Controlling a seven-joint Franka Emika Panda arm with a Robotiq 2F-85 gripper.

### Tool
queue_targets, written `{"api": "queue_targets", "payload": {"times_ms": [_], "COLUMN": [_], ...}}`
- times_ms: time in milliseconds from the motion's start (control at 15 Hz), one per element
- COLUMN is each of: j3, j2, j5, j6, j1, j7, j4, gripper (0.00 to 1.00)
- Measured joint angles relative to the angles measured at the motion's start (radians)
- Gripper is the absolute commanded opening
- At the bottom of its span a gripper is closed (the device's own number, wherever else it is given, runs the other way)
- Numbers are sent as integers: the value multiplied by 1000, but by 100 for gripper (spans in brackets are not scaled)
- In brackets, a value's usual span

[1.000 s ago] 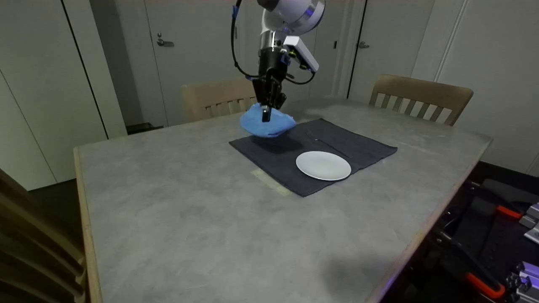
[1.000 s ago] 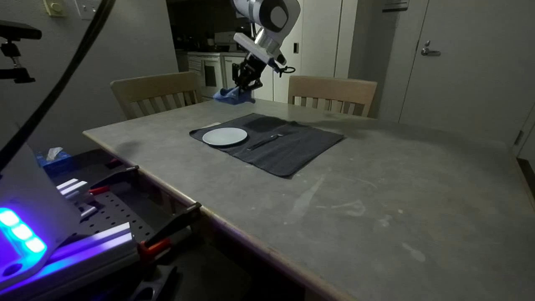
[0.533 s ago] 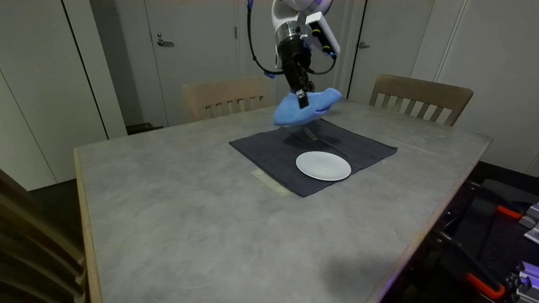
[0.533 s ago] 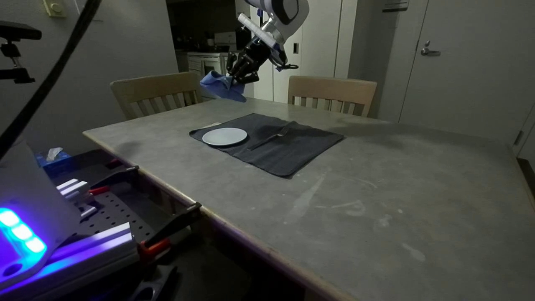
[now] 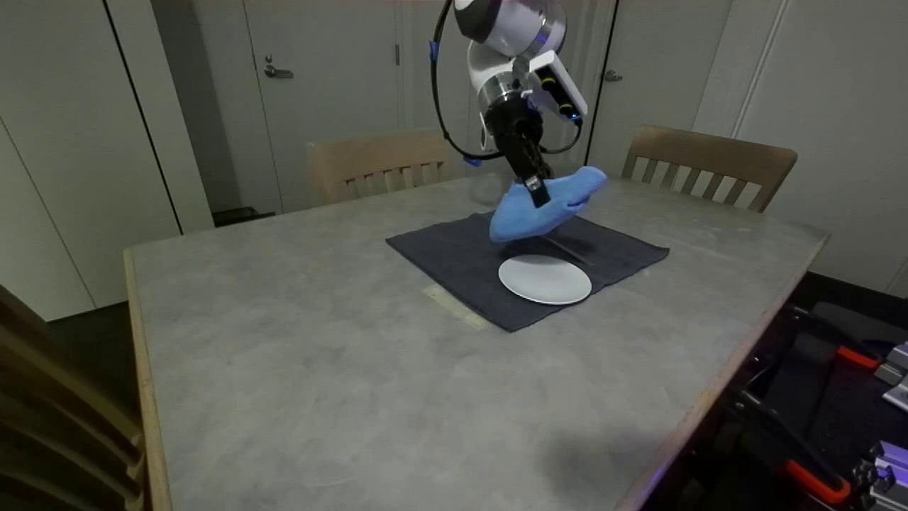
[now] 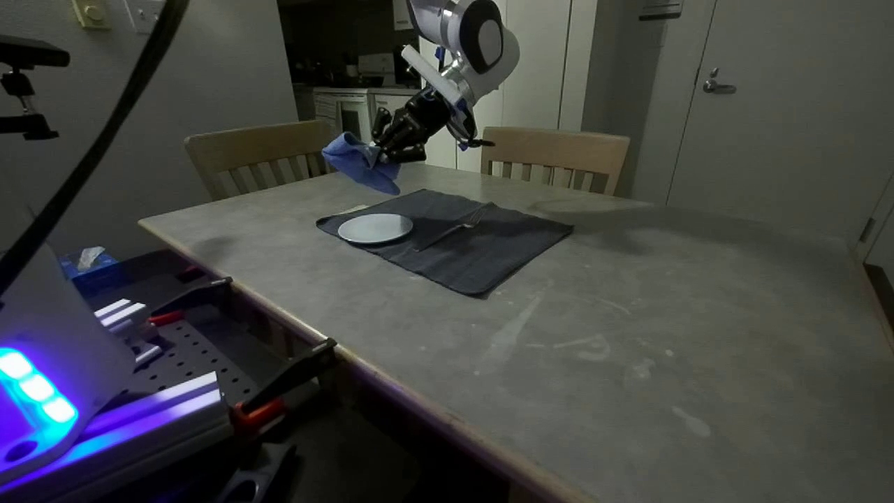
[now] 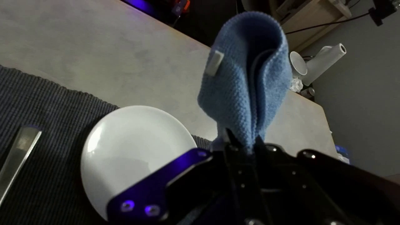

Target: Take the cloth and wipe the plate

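Note:
The bright blue cloth [image 5: 525,216] is pinched in my gripper [image 5: 540,199] and hangs in the air above the far part of the mat. Both also show in an exterior view, the cloth [image 6: 356,164] drooping from the gripper [image 6: 386,155]. In the wrist view the cloth [image 7: 234,87] is folded and bunched between the two fingertips [image 7: 245,142]. The round white plate [image 5: 545,280] lies flat on the mat, below and apart from the cloth. It also shows in an exterior view [image 6: 376,228] and at left in the wrist view [image 7: 134,150], its lower right edge hidden by the gripper.
A dark grey mat [image 6: 489,258] lies under the plate on the grey table [image 5: 319,355]. A fork [image 6: 447,235] lies on the mat beside the plate; its handle shows in the wrist view [image 7: 18,159]. Wooden chairs [image 5: 709,160] [image 6: 559,150] stand around the table.
My gripper has carried the cloth across the mat, first rising and then coming lower, nearer to the plate. The cloth hangs more tilted. The plate has not moved.

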Motion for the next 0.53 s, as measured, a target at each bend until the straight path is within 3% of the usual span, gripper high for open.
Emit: {"api": "queue_targets", "payload": {"times_ms": [267,533], "j3": [-6,-11], "j2": [26,25], "j5": [21,44], "j6": [17,130], "j1": [-6,-16], "j7": [-23,-48], "j4": [-46,-99], "gripper": [2,2]}}
